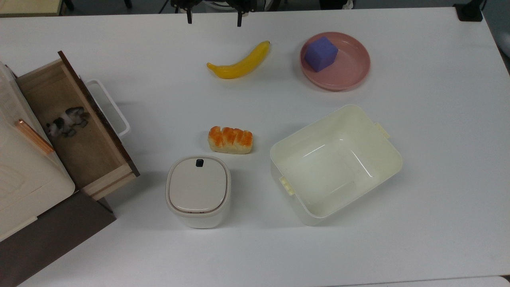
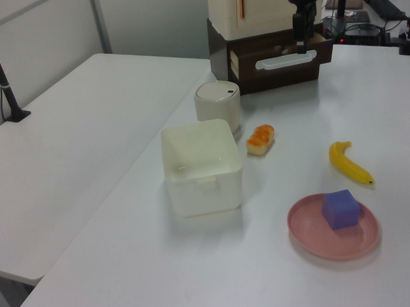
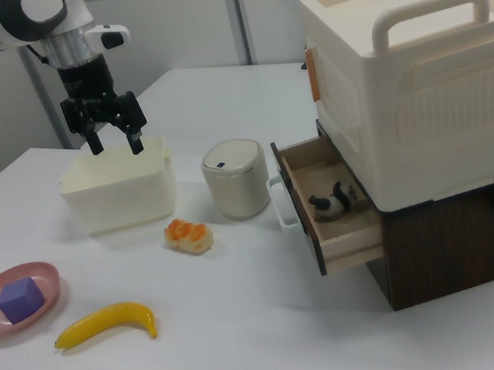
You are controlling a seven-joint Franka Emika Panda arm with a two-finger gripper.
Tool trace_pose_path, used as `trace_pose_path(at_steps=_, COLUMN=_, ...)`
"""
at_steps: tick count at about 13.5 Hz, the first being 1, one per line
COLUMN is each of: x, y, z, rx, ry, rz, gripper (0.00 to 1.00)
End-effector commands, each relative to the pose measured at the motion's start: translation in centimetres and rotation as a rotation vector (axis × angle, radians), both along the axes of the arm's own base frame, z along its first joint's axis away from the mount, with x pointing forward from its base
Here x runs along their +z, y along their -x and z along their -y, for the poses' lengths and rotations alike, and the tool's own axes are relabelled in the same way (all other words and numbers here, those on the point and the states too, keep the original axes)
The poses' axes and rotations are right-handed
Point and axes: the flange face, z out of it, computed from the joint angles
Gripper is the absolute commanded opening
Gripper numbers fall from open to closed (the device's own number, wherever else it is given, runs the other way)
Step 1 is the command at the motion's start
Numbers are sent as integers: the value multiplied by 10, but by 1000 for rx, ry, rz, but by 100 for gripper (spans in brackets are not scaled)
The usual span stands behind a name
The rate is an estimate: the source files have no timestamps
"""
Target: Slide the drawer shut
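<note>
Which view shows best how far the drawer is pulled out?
Top view: the drawer is seen from above, its whole interior exposed with a small toy animal inside. Right view shows it open at an angle; left view shows its front panel and handle.

Open drawer [image 3: 333, 215], toy animal [image 3: 335, 201] inside, hand [image 3: 113, 147] spread, aloft

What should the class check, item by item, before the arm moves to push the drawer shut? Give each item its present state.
1. Drawer pulled out: ok.
2. Toy animal lies wholly inside, below the rim: ok.
3. White loop handle free of obstacles: ok.
4. Gripper open and empty: ok.
5. Gripper at the drawer front: not ok, it hangs away from it.
6. Lidded white container stands apart from the drawer front: ok.
</note>
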Motion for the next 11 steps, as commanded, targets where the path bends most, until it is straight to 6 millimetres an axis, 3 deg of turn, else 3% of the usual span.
trace_pose_path(at_steps=1, x=1, y=11, z=4, rx=-7, ry=-19, rz=-25, gripper=100)
trace_pose_path(at_steps=11, x=1, y=11, z=13, rx=-24, ry=-22, rz=-25, gripper=100)
